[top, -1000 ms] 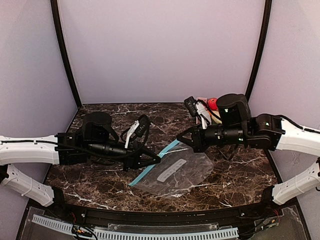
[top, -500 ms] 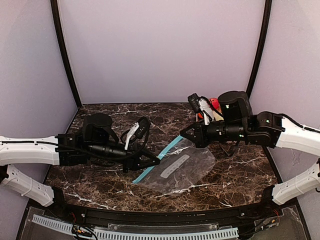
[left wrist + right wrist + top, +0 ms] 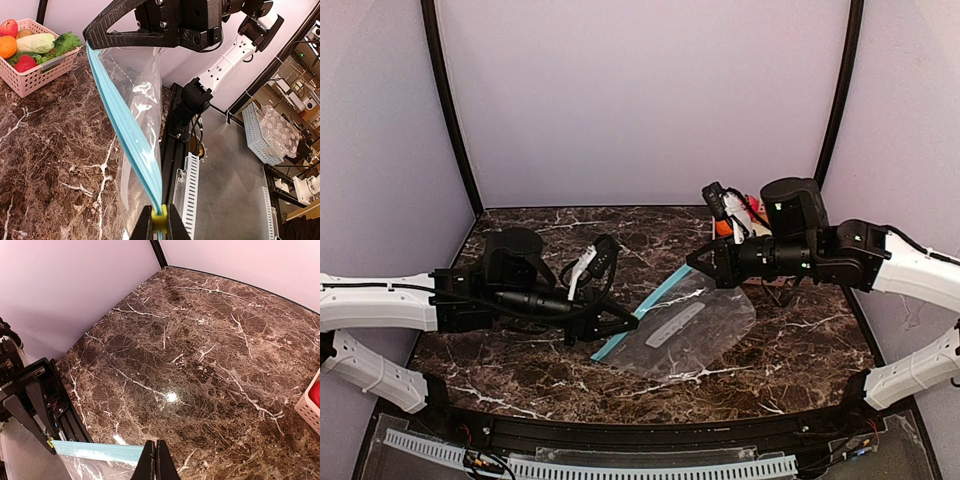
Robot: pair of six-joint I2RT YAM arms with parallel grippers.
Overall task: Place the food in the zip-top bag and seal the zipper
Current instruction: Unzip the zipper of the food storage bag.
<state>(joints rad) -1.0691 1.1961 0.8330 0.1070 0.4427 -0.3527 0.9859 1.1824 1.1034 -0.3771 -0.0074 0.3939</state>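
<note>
Top external view showed one zip-top bag (image 3: 692,335) near the middle of the table (image 3: 520,370), stretched between two grippers. Its single teal zipper (image 3: 648,310) ran from near left to far right. The left gripper (image 3: 632,322) was pinched tight on the slider partway along the zipper, and the right gripper (image 3: 695,262) was clamped on the far end. The clear body draped down from the strip onto the table.

From the left wrist, one pink basket (image 3: 35,75) stood at the far right of the table, well apart from the bag. It held one pale gourd (image 3: 35,42), one leafy green vegetable (image 3: 67,42), one orange (image 3: 7,46) and two reddish pieces; anything deeper I could not count.

The table was dark brown marble with white veins. Pale lilac walls enclosed it, with two black poles in the far corners.
</note>
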